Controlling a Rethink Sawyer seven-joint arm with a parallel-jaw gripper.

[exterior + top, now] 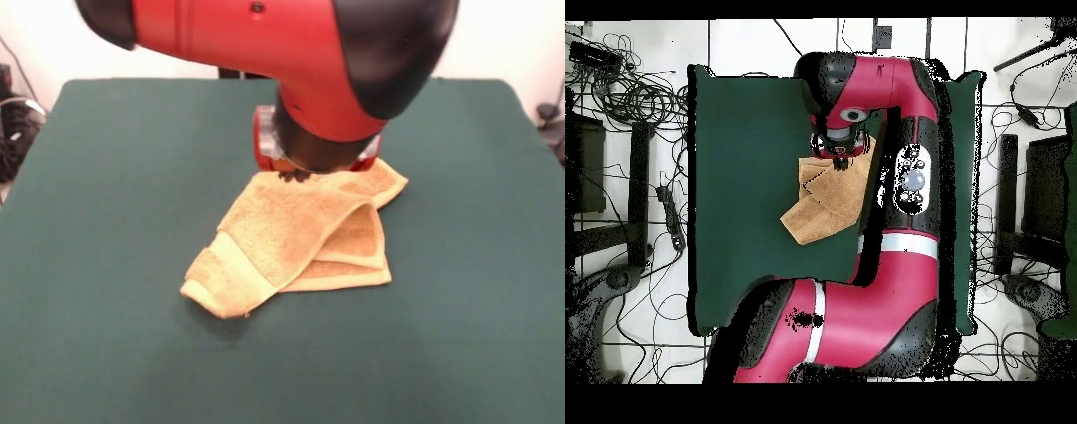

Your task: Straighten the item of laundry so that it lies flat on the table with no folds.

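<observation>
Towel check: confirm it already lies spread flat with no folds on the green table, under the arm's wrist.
Not flat. The front view shows the towel folded over itself in bunched layers. The rest holds: it lies on the green table, with the arm's wrist above its far edge.

- The towel [300, 243] lies folded near the middle of the tabletop [106, 221].
- In the front view, the end effector [296, 174] sits at the towel's far edge, under the arm [291, 53].
</observation>
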